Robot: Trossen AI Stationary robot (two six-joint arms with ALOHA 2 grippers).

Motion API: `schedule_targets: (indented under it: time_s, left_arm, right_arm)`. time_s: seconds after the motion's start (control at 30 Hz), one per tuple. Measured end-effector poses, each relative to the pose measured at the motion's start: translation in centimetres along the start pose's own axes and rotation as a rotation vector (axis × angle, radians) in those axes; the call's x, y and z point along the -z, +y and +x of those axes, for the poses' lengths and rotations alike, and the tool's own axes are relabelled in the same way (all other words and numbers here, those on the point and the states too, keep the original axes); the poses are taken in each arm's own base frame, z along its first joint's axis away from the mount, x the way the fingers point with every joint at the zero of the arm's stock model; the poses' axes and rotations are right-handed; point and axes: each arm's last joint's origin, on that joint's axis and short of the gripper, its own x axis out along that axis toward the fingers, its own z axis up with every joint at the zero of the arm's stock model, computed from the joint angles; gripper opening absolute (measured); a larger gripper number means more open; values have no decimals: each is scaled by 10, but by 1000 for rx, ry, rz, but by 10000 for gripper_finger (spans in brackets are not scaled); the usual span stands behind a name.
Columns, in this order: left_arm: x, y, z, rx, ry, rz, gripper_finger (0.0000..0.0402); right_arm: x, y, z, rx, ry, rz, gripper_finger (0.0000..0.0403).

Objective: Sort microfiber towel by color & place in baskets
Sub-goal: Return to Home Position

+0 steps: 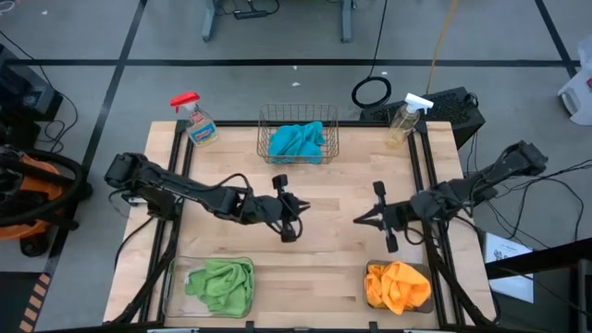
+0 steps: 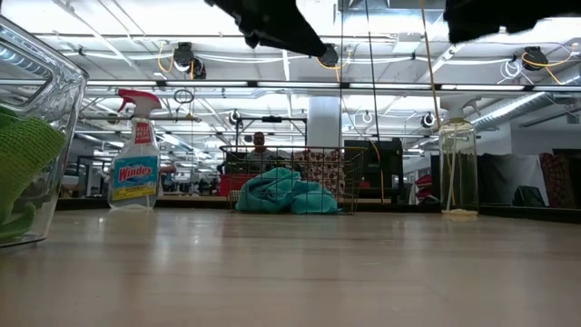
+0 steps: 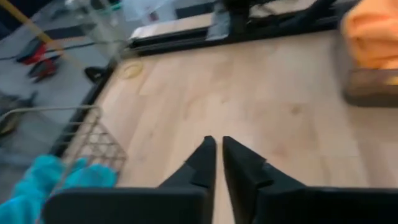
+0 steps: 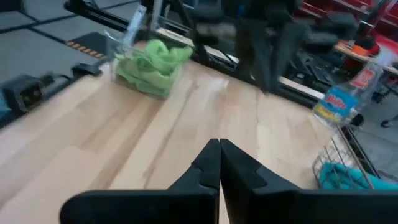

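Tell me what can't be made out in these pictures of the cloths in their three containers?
- How many teal-blue fuzzy cloths, bright green cloths or yellow-orange cloths per pile: high view, bunched together.
- Dark grey bin: outside the low view; blurred and edge-cut in the left wrist view.
- Clear plastic bin: cut by the low view's left edge.
- Left gripper, right gripper, over mid-table: the low view shows only dark shapes cut by its top edge.

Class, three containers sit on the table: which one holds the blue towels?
The copper wire basket; the clear bin holds green towels, the dark bin orange towels.
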Motion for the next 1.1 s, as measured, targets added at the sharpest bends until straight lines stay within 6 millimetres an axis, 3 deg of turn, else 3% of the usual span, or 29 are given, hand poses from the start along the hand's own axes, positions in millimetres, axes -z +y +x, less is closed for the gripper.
schedule_targets:
  time_s: [0.1, 0.23, 0.4, 0.7, 1.1]
  left_arm:
    - [10, 1, -4, 85, -56, 18, 8]
    - [37, 3, -5, 220, -133, 107, 9]
    - [64, 21, -13, 196, -144, 29, 4]
    - [99, 36, -31, 183, -167, 28, 4]
    - [127, 44, -51, 177, -157, -56, 4]
  right_arm:
    - [17, -4, 5, 20, -12, 17, 0]
    - [39, -4, 7, 3, -45, 33, 0]
    - [62, -1, 5, 14, -53, 55, 0]
    - [104, 4, -3, 60, -139, 146, 0]
    - [112, 6, -4, 24, -125, 227, 0]
